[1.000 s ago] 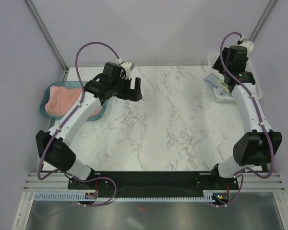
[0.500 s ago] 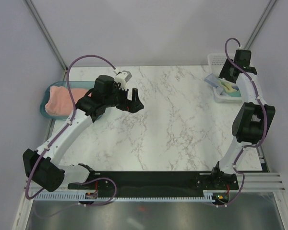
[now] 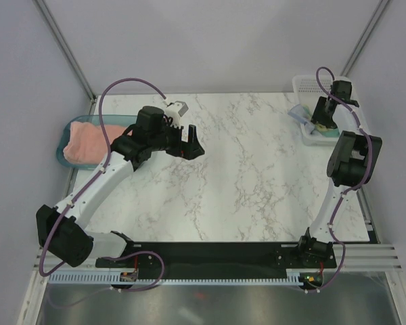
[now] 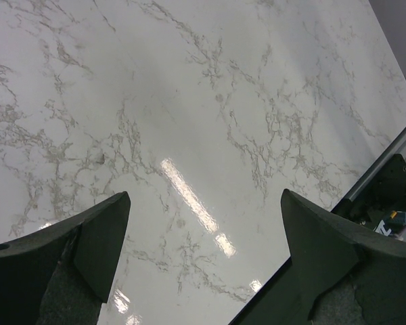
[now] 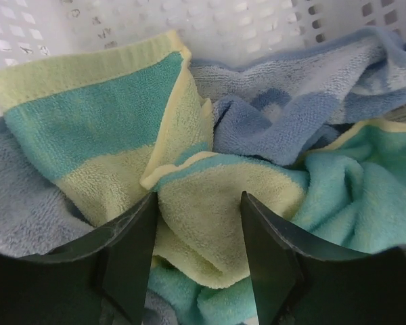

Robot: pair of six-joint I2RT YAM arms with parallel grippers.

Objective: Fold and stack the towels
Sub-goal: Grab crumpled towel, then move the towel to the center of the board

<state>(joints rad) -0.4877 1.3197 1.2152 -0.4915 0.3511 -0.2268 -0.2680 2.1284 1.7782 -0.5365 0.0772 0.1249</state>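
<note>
Right pincer (image 5: 197, 227) is down in the white basket (image 5: 257, 27) at the far right. Jaws are partway apart astride a ridge of the yellow-teal towel (image 5: 88, 128); can't tell if it's actually biting. Blue towel (image 5: 291, 122) is bunched right against it, behind and to both sides. Before you lift, clamp only the yellow ridge, deep enough to hold. Then pull straight up so the blue one doesn't drag out with it. Left pincer (image 4: 204, 203) hangs wide open and empty over bare desk (image 4: 189, 81), left of centre, a good spot to take a corner. Pink towel (image 3: 88, 139) sits in the teal tray (image 3: 59, 145), far left.
</note>
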